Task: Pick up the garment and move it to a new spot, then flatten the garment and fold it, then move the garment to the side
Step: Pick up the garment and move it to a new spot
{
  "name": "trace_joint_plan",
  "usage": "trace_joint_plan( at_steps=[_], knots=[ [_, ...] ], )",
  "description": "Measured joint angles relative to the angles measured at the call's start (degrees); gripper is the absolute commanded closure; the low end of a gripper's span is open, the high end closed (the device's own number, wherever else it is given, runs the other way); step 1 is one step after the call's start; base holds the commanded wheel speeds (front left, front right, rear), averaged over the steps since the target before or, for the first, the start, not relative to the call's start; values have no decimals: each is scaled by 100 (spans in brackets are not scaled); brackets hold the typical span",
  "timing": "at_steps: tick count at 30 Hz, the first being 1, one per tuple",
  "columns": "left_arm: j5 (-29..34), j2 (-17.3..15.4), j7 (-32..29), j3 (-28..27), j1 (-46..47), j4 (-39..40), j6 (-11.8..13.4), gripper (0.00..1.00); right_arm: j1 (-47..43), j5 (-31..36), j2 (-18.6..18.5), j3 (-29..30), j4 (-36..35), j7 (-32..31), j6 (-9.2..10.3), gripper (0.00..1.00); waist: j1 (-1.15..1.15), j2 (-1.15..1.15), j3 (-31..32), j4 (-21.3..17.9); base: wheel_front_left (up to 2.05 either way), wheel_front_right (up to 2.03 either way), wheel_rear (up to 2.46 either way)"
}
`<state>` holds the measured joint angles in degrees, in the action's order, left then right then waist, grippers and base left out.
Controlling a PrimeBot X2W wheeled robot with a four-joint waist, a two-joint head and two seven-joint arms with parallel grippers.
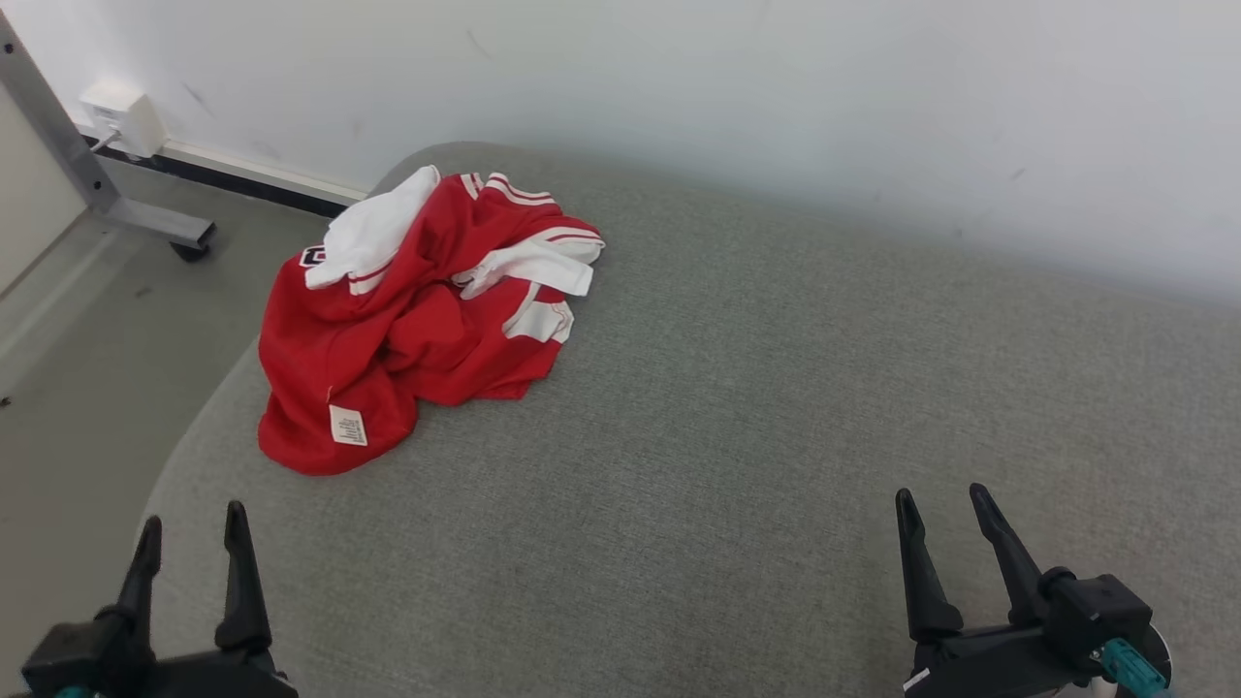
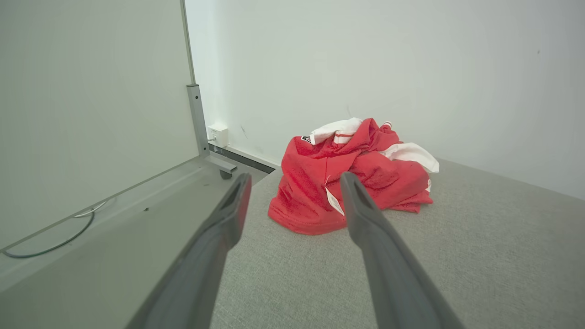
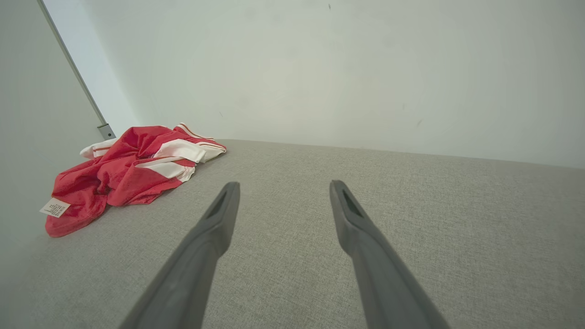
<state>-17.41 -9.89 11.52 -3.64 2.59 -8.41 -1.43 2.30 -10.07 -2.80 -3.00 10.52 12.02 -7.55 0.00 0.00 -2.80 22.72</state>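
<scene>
Left gripper [image 1: 192, 516] and right gripper [image 1: 941, 491] both stand wide open, holding nothing. The crumpled red-and-white cloth jersey [image 1: 407, 330] lies on the grey woven tabletop [image 1: 776, 436] ahead of the left gripper, well off to the right gripper's left. It looks light, limp, unlikely to slip — best pinched at a raised fold or the near hem. The left wrist view gives the heap's height; the head view maps its white sleeves [image 1: 528, 267].

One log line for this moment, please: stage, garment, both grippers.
stage: pre-pickup | item: crumpled red-and-white fabric garment, heaped far-left on grey upholstered surface | left gripper: jaws open, empty | right gripper: jaws open, empty
</scene>
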Motion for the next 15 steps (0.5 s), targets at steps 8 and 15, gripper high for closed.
trace_joint_plan(
  at_steps=[8,15],
  knots=[
    [-274,-293,43,-200,1050,-196,-153,0,260,231,1,71,-91,-14,0,0,0,0,-299,-454,0,0,0],
    [-443,-646,-27,-350,2000,-327,-260,0,508,471,2,307,-334,-42,0,0,1,0,-712,-849,0,0,0]
  ],
)
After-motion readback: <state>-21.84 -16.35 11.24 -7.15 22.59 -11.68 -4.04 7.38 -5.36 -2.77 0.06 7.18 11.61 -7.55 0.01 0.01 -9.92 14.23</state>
